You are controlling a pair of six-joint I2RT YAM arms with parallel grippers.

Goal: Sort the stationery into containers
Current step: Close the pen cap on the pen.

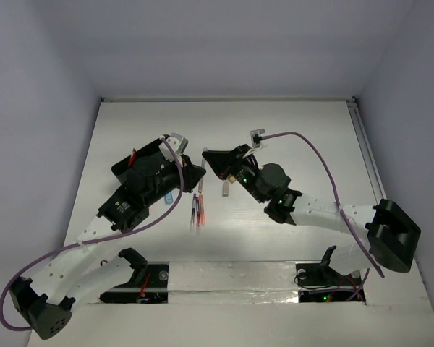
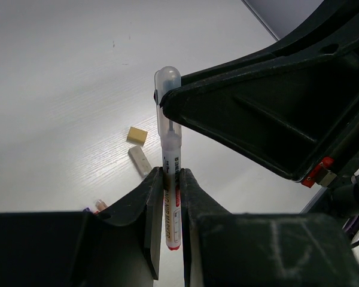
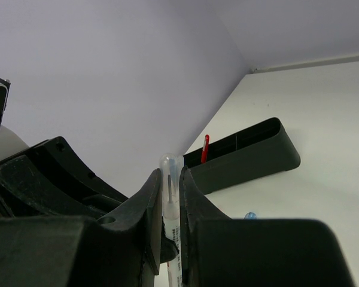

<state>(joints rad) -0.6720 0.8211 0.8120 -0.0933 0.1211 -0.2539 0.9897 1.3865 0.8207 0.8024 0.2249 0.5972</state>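
**Two robot arms grip one pen over a white desk**

Near the middle of the desk (image 1: 311, 144), the two arms meet tip to tip. Between them is a white pen (image 2: 172, 149) with a clear cap and red printing. The left jaws are closed on its printed barrel. The right jaws are closed on it higher up, on the cap itself, so the cap's rounded end sticks out past them.

On the desk beyond the pen lie a small beige eraser block (image 2: 137, 136) and, just beside it, a white block (image 2: 140, 161). A pink capsule-shaped piece (image 2: 100, 205) peeks out beside the left jaws. Three pens (image 1: 196, 210), one purple-blue and two reddish, lie side by side on the desk, nearer the arm bases.

A long black box (image 3: 251, 158) sits on the left half of the desk, partly under the left arm. A red pen (image 3: 204, 146) stands tilted inside it, its end above the rim. A blue capsule (image 3: 249, 215) lies on the desk near the box.
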